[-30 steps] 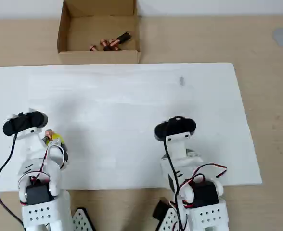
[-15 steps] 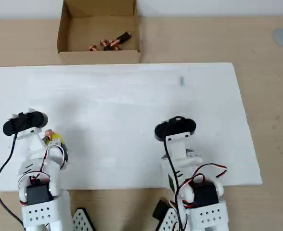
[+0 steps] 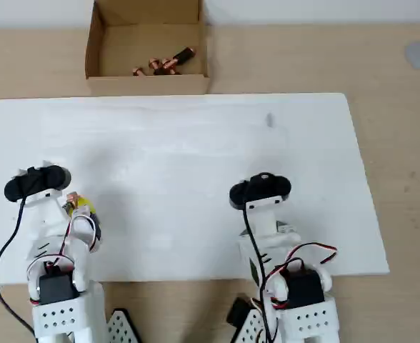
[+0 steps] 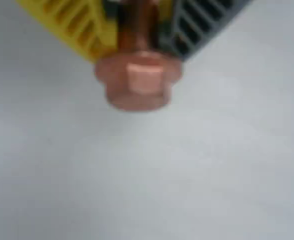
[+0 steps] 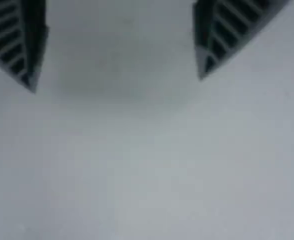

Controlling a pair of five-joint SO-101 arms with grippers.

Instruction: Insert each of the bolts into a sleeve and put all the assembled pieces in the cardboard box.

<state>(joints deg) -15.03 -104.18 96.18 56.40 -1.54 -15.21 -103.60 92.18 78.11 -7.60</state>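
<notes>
Left gripper is clamped on a copper bolt. The yellow finger and the dark finger pinch the shank just behind the flanged hex head, and the head pokes out past the fingertips over the white sheet. Right gripper has its fingers wide apart with nothing between them, just bare sheet beneath. In the high view the left arm sits at lower left, bolt a small copper glint beside its wrist. The right arm is at lower centre-right. The cardboard box is at upper left, off the sheet's far edge, with several copper and dark pieces heaped against its near wall. Cannot tell whether the shank's hidden end already carries a sleeve. Judgement: the bolt is in hand and waits on mating or delivery. Keep the pinch firm on the shank, as the grip is narrow and the bolt could pivot. Hold the axis level and line it up dead on before any push. For the box, lift over the near wall and let go low. The left wrist view gives the grip detail, meaning which part is pinched and how the head sits. The high view gives the layout, meaning the box's place and contents and how far the arm is from it.
</notes>
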